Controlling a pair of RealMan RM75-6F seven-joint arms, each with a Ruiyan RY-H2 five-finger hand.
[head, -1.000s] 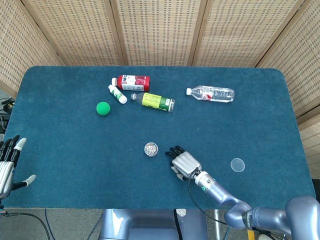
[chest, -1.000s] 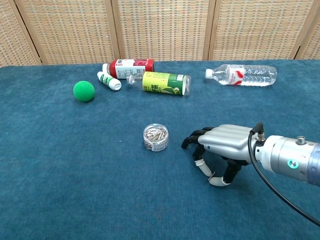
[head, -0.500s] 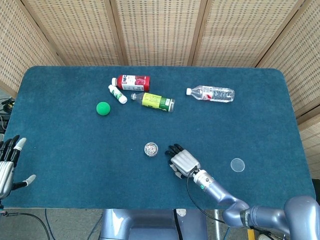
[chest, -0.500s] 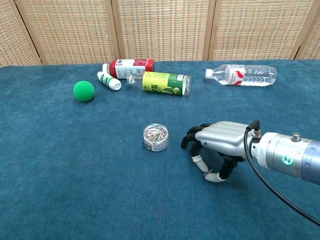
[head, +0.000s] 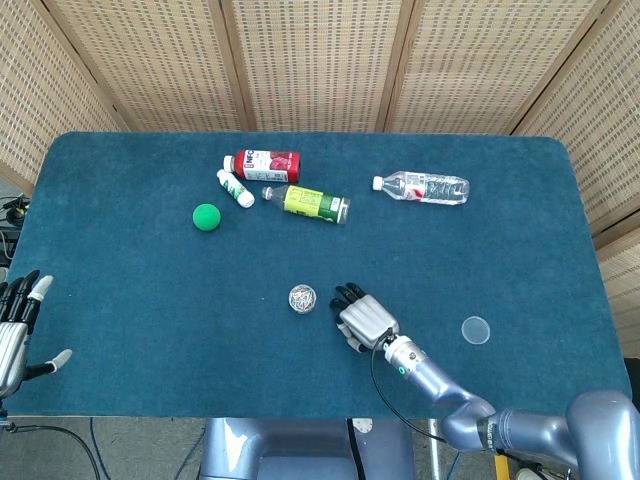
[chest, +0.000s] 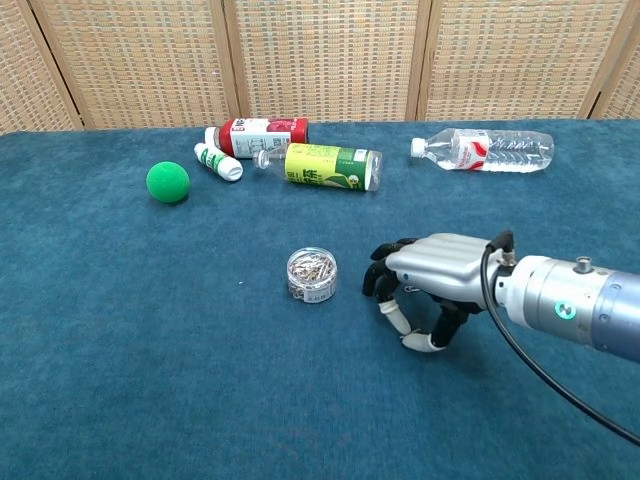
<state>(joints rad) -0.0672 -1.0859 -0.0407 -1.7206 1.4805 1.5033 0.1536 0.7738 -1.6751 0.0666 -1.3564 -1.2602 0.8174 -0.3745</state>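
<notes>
My right hand (head: 362, 317) (chest: 425, 280) hovers palm down just right of a small round clear container of paper clips (head: 302, 298) (chest: 312, 274). Its fingers curl downward, the thumb and a fingertip meeting, with a short gap to the container. My left hand (head: 14, 330) rests off the table's left front edge, fingers spread and empty; the chest view does not show it.
At the back lie a red-labelled bottle (head: 265, 164), a small white bottle (head: 235, 188), a yellow-green labelled bottle (head: 308, 203) and a clear water bottle (head: 424, 187). A green ball (head: 206, 217) sits left of them. A clear round lid (head: 476, 330) lies at the right front.
My right hand has slid left and slightly farther from me, closing the gap to the paper clip container. The left hand and all objects stay put.
</notes>
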